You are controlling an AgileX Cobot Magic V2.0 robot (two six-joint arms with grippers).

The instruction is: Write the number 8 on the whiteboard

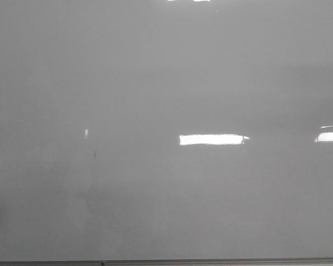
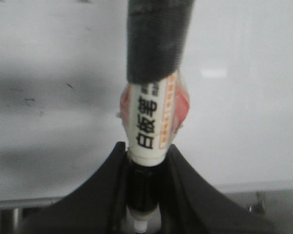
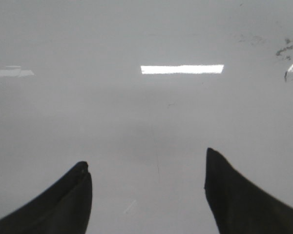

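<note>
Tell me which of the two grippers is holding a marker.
The left gripper: its black fingers are shut on a whiteboard marker with a black cap. The right gripper is open, with only whiteboard between its fingers.

The only writing I can read is on the marker clamped in my left pincer: large black Chinese characters, 白板筆, running along its white label, while the smaller print beside them is too blurred.
</note>
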